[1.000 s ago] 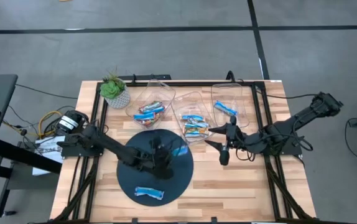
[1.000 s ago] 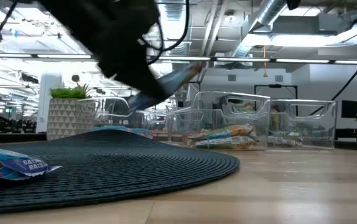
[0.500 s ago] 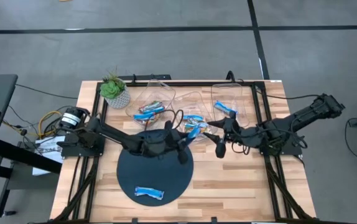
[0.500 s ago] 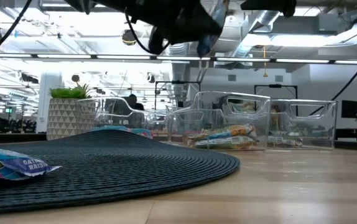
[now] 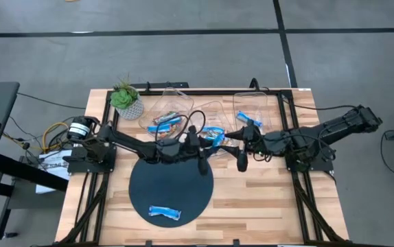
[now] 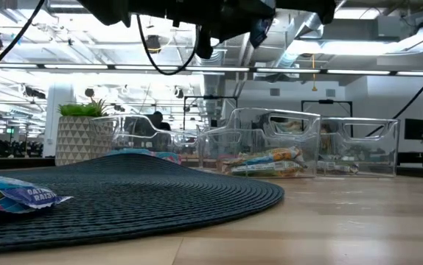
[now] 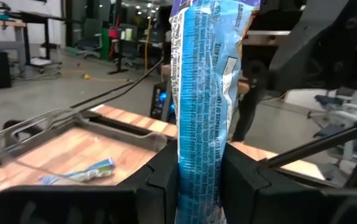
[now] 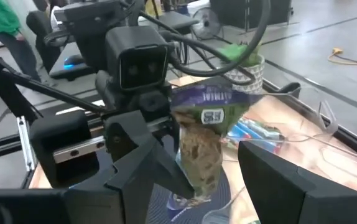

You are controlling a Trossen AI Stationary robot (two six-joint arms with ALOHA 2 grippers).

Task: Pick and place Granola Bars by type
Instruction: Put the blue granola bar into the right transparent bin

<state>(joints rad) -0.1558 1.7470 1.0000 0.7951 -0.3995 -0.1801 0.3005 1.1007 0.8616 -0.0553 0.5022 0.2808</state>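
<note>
My left gripper (image 5: 207,139) is shut on a blue wrapped granola bar (image 7: 204,74) and holds it in the air near the middle clear bin (image 5: 214,116). My right gripper (image 5: 230,137) is open and faces it from the right. In the right wrist view its fingers (image 8: 272,180) stand on either side of the bar's (image 8: 206,143) free end; I cannot tell whether they touch it. One more blue bar (image 5: 164,213) lies flat on the dark round mat (image 5: 171,189). Other bars lie in the three bins. My left gripper pinches the bar between its two fingers (image 7: 160,177) at one end (image 7: 197,155). It comes level from the table's left, with the bar running on past the fingertips toward my right gripper. The bar is lifted clear of the table and mat.
Three clear bins stand in a row along the table's far side: left (image 5: 168,110), middle, right (image 5: 255,113). A potted plant (image 5: 126,99) stands at the far left. Bare wood (image 5: 259,199) lies to the right of the mat.
My left gripper has risen off the mat with the bar and moved toward the far right, to beside the middle bin. My right gripper has moved left toward it, and the bar's free end now stands between its open fingers.
</note>
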